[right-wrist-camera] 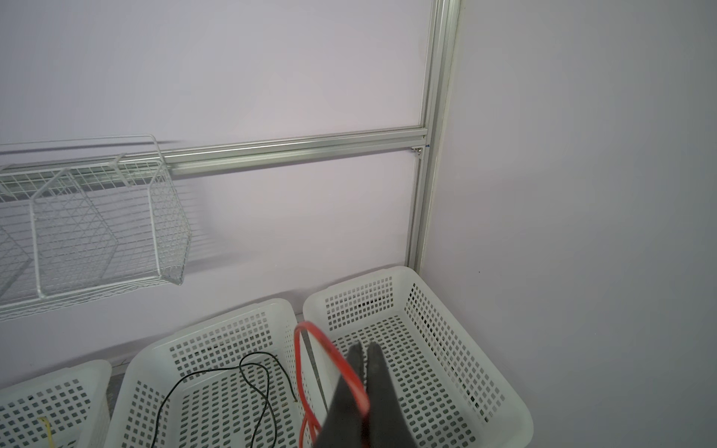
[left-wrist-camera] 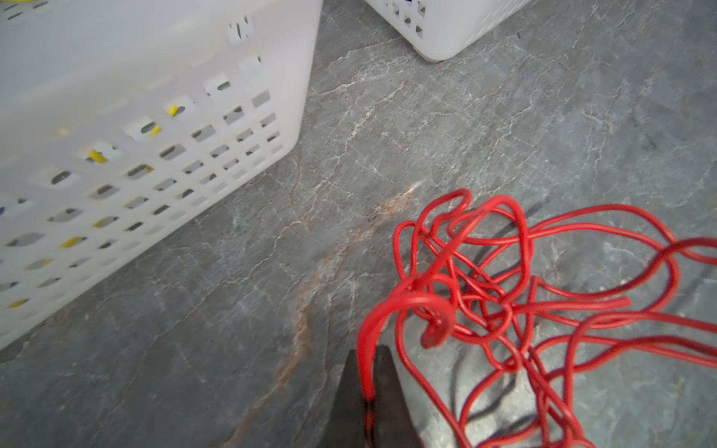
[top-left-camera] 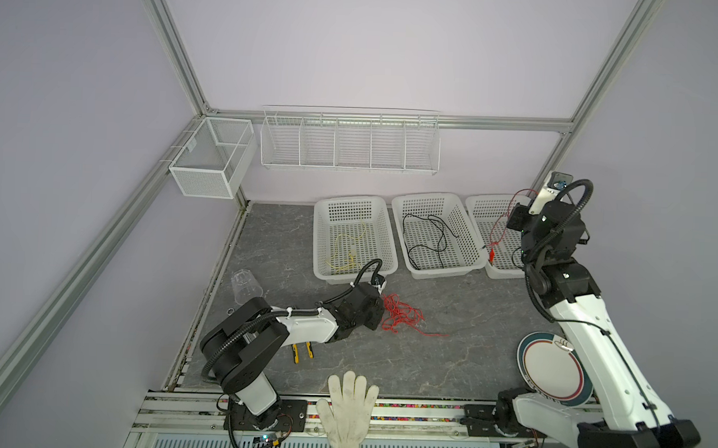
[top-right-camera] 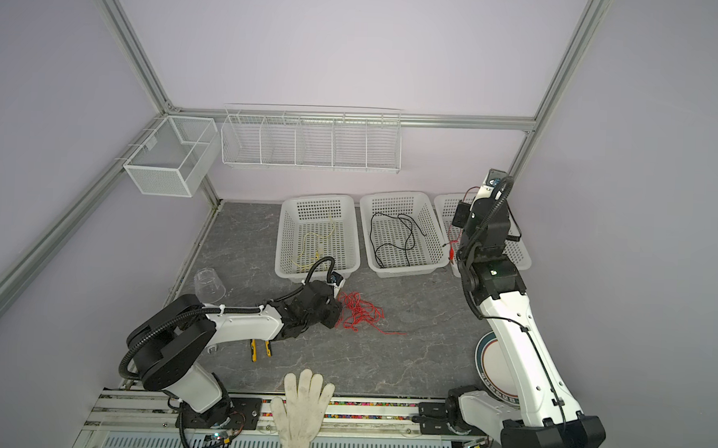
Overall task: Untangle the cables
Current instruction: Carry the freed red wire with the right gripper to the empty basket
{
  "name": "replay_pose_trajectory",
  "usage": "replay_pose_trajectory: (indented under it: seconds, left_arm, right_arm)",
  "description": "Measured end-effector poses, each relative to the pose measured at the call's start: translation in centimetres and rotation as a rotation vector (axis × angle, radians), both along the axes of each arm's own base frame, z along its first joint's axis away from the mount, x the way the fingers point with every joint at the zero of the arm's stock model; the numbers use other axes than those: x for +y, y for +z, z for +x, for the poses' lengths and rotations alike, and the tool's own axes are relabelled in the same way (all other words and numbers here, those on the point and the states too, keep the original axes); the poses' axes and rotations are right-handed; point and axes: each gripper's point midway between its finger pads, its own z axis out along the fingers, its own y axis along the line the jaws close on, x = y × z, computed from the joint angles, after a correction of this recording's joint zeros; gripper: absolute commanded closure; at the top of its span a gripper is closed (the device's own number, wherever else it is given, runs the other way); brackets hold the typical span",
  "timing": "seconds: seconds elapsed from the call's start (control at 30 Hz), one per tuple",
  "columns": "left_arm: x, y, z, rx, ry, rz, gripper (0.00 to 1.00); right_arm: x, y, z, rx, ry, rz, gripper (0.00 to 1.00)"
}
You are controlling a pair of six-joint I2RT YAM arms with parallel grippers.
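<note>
The left wrist view shows what both top views hide behind the wrist: the left tool (left-wrist-camera: 366,357) is clenched on one end of the red cable tangle (left-wrist-camera: 411,299), the wire rising out between its dark fingers (left-wrist-camera: 388,388). The right wrist view shows the right tool (right-wrist-camera: 364,349) clamped on a separate red strand (right-wrist-camera: 341,364) that loops up and over its tips, above the right basket (right-wrist-camera: 516,407). Only a top view shows that strand hanging down to a red clip (top-left-camera: 491,253) at that basket's near wall.

The tangle is a loose knot of thin glossy loops lying on the desk (top-left-camera: 447,362) just in front of the left basket (top-left-camera: 319,240), with one free end trailing off to the right. No link between the tangle and the held strand is visible. A pale yellow cable (top-left-camera: 343,249) lies in the left basket and a black cable (top-left-camera: 431,240) lies in wide curves in the middle basket (top-left-camera: 397,218).

The three baskets stand side by side along the back wall. Bare desk stretches from the tangle to the plate (top-left-camera: 551,366) at the right front; pliers (top-left-camera: 302,351) lie under the left arm and a glove (top-left-camera: 351,403) overlaps the front edge.
</note>
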Motion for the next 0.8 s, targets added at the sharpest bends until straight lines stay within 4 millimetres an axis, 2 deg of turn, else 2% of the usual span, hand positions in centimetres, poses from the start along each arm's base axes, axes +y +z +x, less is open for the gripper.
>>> replay_pose_trajectory:
  seconds: [0.17, 0.37, 0.57, 0.8]
  left_arm:
    - [0.0, 0.0, 0.0, 0.002, -0.002, -0.002, 1.00]
    - [0.0, 0.0, -0.1, 0.003, -0.002, -0.001, 1.00]
    - [0.0, 0.0, -0.1, 0.003, -0.003, -0.001, 1.00]
    - [-0.2, 0.0, -0.2, 0.011, -0.014, -0.007, 1.00]
  right_arm:
    - [-2.1, 0.2, 2.2, 0.022, -0.058, 0.006, 0.94]
    - [-4.0, -0.9, 3.0, 0.049, -0.115, 0.015, 0.94]
    - [-4.3, -1.9, 2.8, 0.049, -0.125, 0.014, 0.94]
    - [-4.3, -5.0, 2.5, 0.101, -0.125, 0.006, 0.94]
